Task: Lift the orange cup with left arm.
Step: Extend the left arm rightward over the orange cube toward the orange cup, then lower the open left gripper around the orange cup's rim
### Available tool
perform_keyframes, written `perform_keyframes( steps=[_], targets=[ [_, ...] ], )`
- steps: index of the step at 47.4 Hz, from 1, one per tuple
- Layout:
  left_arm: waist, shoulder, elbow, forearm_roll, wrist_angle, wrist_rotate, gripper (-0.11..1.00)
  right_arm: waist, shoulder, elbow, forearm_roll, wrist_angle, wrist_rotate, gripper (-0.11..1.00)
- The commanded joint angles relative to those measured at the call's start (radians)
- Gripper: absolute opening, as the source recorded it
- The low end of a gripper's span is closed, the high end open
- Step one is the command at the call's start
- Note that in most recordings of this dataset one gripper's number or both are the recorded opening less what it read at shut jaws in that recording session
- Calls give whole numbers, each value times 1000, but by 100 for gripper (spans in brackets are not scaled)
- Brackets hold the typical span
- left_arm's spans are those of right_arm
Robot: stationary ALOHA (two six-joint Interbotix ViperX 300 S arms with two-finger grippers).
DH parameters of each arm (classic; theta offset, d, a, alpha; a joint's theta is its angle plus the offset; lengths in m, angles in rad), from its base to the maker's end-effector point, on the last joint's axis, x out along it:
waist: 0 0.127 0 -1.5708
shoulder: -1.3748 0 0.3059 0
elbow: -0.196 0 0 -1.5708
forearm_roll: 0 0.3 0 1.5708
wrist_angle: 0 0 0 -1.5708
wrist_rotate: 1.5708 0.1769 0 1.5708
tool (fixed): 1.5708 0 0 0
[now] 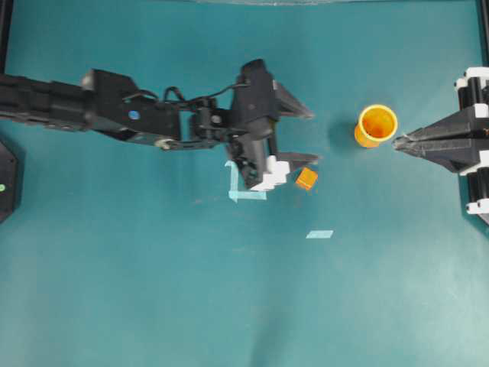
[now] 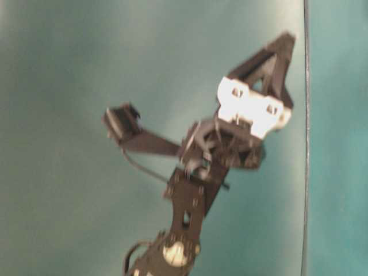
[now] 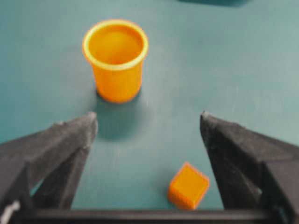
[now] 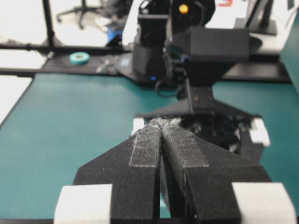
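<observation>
The orange cup [image 1: 376,125] stands upright on the teal table, right of centre. My left gripper [image 1: 313,136] sits a short way to its left, open, with nothing between the fingers. In the left wrist view the cup [image 3: 116,58] is ahead of the gripper [image 3: 148,116], apart from it and left of its middle. A small orange cube [image 3: 188,185] lies on the table between the jaws, close to the right finger. My right gripper [image 1: 396,142] is shut, its tip just right of the cup. In the right wrist view the shut gripper [image 4: 163,123] hides the cup.
The orange cube [image 1: 306,178] lies just below the left gripper's lower finger. Pale blue tape marks are stuck to the table: an L shape [image 1: 243,193] and a short strip [image 1: 319,234]. The left arm [image 2: 190,195] shows blurred at table level.
</observation>
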Motion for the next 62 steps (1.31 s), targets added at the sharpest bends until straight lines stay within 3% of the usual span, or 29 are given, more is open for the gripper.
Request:
perform_keyframes(
  steps=[1,15,40,62],
  targets=[
    [6,12,-72,2,14,0,87,0,5,-29,0,-3,2,0],
    [28,123,-213,2,149,-2,87,2,9,-26,0,-5,2,0],
    [43,261,-298,2,158,-69,87,2,11,-26,2,-5,2,0],
    [32,376,-483,2,164,-71,87,2,20,-25,0,-5,2,0]
  ],
)
